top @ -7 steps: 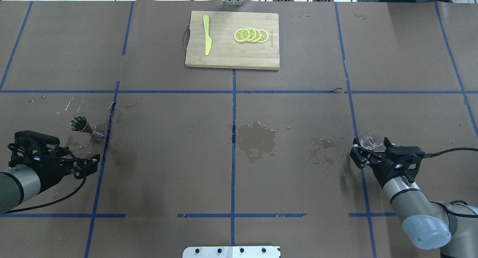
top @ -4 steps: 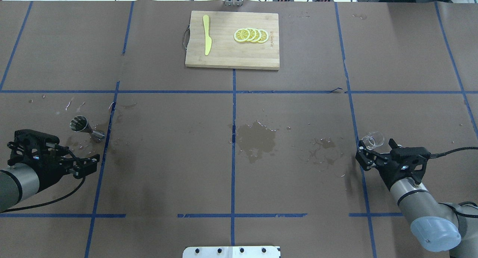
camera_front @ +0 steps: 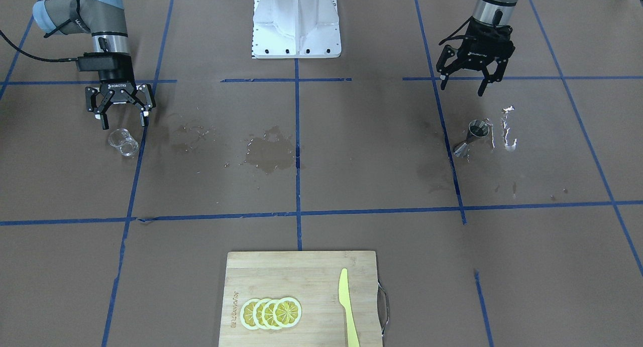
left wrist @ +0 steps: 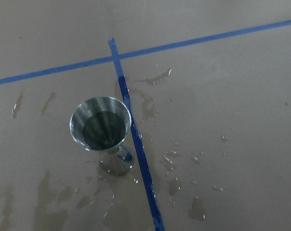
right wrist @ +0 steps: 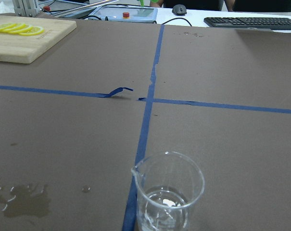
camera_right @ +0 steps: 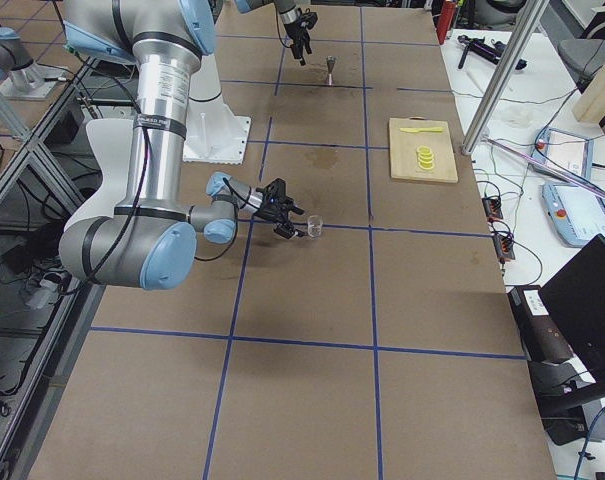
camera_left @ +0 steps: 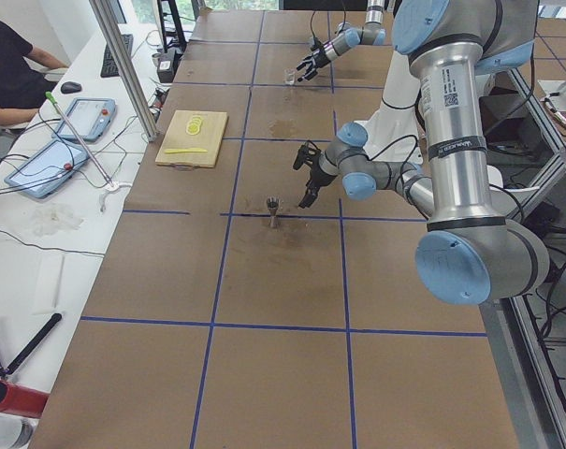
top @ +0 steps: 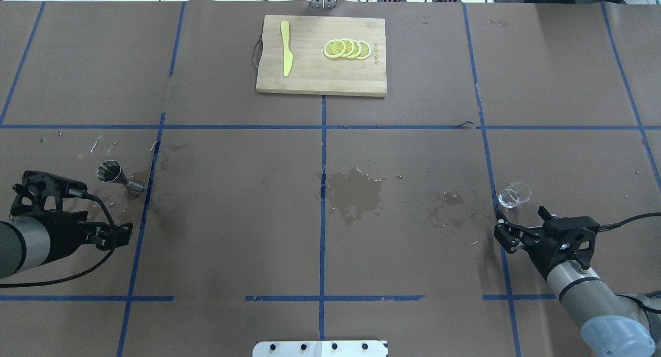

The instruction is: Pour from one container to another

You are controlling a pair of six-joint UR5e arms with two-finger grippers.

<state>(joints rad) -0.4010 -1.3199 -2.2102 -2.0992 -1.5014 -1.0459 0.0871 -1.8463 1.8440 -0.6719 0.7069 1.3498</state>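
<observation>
Though just beside the beaker (camera_front: 123,142), right gripper (camera_front: 125,122) apart from its rim.

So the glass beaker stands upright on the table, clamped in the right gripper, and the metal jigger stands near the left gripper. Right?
Not clamped: the exterior front-facing view shows the right gripper open and apart from the glass beaker, which stands upright on the table on its own. The metal jigger does stand near the left gripper.
</observation>
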